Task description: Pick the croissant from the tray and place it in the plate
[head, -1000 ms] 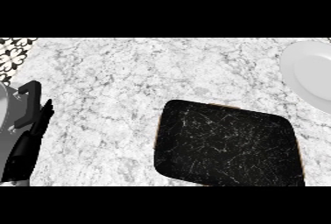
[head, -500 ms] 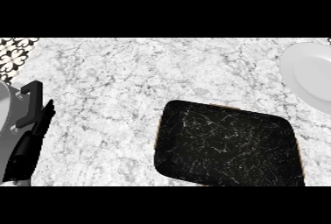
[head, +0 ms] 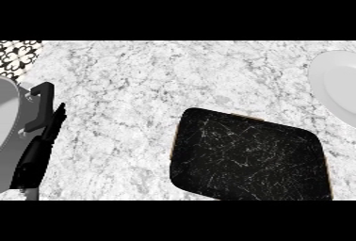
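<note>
Worktop (head: 139,84): white marble with grey veining, filling the head view. A patch of black-and-white patterned tile (head: 17,54) shows at its upper left corner.

Writing: no brand, label or lettering can be read on any item.

Tray (head: 246,157): dark, black with fine pale marbling, rounded corners, a thin light-brown rim showing along its left and right edges. It lies on the worktop, lower centre to lower right, turned slightly askew. Nothing can be seen resting on its surface.

Plate (head: 337,84): white, round, at the right edge of the view, upper right of the tray and apart from it. Only its left part is in view; that part holds nothing visible.

Croissant: not visible on the tray, on the plate or on the worktop.

Left hand (head: 38,150): black, at the left edge, seen side-on, beside a grey pot (head: 8,127). Its fingers (head: 54,117) run up and slightly right, straight rather than curled, and hold nothing. A black angular piece (head: 42,96) sits just above them; it is the handle of the pot.

Right hand: out of view.
</note>
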Tool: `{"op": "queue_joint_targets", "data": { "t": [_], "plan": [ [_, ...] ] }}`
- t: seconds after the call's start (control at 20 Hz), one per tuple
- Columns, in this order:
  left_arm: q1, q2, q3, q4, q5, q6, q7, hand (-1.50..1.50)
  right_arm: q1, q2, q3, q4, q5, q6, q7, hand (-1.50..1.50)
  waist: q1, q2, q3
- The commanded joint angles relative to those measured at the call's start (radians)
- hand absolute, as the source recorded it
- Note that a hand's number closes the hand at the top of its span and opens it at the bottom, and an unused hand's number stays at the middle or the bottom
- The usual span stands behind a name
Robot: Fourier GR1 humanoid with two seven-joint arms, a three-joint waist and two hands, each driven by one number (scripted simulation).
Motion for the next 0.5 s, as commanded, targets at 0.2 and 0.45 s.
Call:
{"op": "queue_joint_targets", "data": {
  "t": [0.2, 0.45],
  "plan": [
    [-0.037, -0.005, -0.023, 0.016, -0.022, -0.008, 0.008, 0.0, -0.146, -0.013, 0.097, 0.13, 0.027, 0.161, -0.093, 1.5, 0.036, 0.0, -0.007],
    [-0.063, 0.002, -0.003, 0.037, -0.009, -0.017, 0.022, 0.0, -0.202, 0.038, 0.215, 0.168, 0.12, 0.13, -0.101, 1.5, 0.028, -0.002, -0.008]
  ]
}}
